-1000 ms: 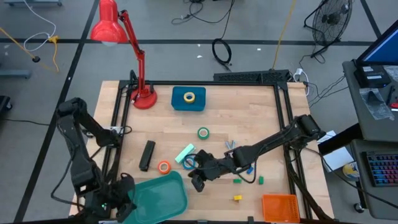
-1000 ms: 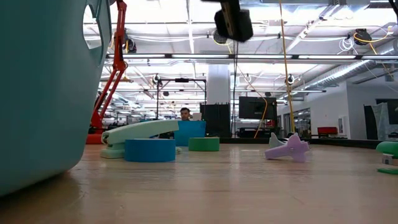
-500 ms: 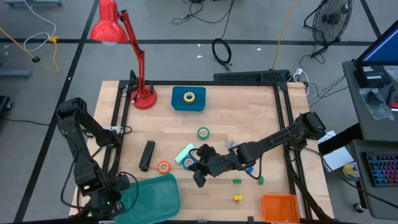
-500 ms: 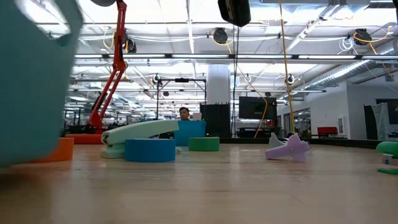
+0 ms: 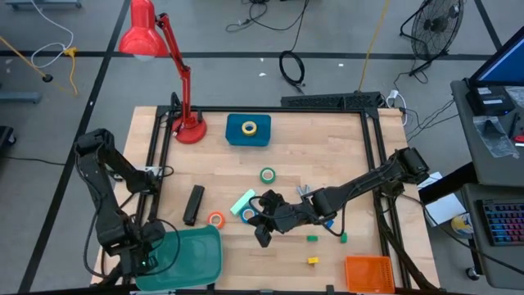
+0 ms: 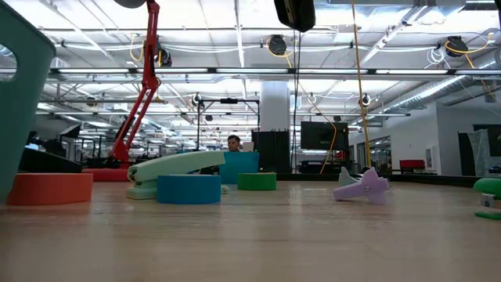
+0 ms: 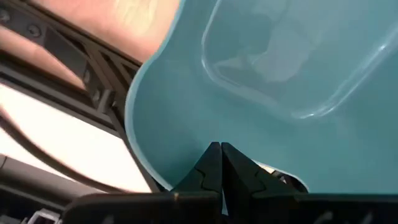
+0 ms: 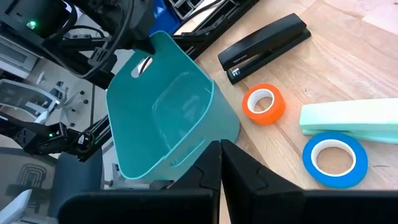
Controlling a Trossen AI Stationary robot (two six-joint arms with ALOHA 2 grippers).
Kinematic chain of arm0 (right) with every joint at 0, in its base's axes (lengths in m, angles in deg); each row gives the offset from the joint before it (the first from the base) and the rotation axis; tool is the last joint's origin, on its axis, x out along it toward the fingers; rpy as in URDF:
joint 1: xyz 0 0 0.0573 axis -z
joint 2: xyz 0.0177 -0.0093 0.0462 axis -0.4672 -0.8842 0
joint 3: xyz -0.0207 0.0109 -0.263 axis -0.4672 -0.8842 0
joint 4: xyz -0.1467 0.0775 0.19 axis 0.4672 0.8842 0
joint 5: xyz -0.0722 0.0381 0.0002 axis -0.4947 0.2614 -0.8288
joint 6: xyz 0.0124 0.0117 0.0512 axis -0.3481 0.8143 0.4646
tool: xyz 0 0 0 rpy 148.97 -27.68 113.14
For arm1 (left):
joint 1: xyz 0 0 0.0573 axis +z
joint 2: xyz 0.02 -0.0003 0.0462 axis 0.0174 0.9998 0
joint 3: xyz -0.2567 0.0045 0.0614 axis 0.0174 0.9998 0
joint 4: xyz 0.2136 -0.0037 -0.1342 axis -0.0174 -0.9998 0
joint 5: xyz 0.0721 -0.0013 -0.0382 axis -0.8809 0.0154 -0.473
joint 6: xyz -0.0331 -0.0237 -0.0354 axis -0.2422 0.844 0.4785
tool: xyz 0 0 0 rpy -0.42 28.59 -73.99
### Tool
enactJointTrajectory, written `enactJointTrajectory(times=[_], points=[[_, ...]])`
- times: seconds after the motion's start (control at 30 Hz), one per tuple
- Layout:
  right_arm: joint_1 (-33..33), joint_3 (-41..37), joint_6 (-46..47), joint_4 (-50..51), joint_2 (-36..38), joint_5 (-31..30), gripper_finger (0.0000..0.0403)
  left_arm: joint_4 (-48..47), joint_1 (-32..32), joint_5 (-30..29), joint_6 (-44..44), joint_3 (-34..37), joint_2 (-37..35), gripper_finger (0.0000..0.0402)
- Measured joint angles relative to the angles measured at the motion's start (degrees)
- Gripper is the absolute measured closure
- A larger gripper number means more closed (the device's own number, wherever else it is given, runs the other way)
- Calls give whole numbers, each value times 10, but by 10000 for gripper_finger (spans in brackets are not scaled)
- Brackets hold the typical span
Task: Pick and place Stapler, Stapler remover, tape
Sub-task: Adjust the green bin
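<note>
Wooden tabletop (image 5: 327, 147) inside a black frame, grey floor with cables around it. High view: a red desk lamp (image 5: 160, 57) stands at the far left corner; a blue box (image 5: 248, 131) beside it carries a yellow tape roll (image 5: 249, 127). A green tape roll (image 5: 268, 174) lies mid-table. The black stapler (image 5: 193, 204) lies left of centre, with an orange tape roll (image 5: 215, 220) just beside it. A mint-green stapler (image 5: 243, 202) lies next to a blue tape roll (image 5: 250, 215), which the right arm partly covers. The right gripper (image 5: 260, 238) hangs above the table near the blue roll, fingers pressed together and empty. The left gripper (image 5: 146, 256) sits at the near left edge, pinching the rim of a teal bin (image 5: 192, 258). An orange basket (image 5: 368, 273) occupies the near right corner.

Low view: orange, blue and green rolls stand on the wood, with a purple staple remover (image 6: 362, 186) to the right. A person sits far behind.

Left wrist view: closed fingers on the teal bin wall.

Right wrist view: white lettering on the stapler is too small to read; no other writing is legible.
</note>
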Motion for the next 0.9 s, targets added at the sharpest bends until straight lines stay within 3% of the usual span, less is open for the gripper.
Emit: enactJointTrajectory(times=[0.13,0.47,0.63,0.73,0.9], points=[[0,0,0,0,0,0,403,3,-1,-37,7,-1,-11,402],[0,0,0,-5,2,0,403,1,8,-265,31,-35,-105,401],[-4,0,0,0,25,-6,403,7,68,-376,-27,-35,-150,401],[-12,0,-3,1,45,-34,403,8,144,-384,-112,-35,-155,401],[-27,0,-27,4,78,-99,403,47,298,-323,-294,-35,-131,401]])
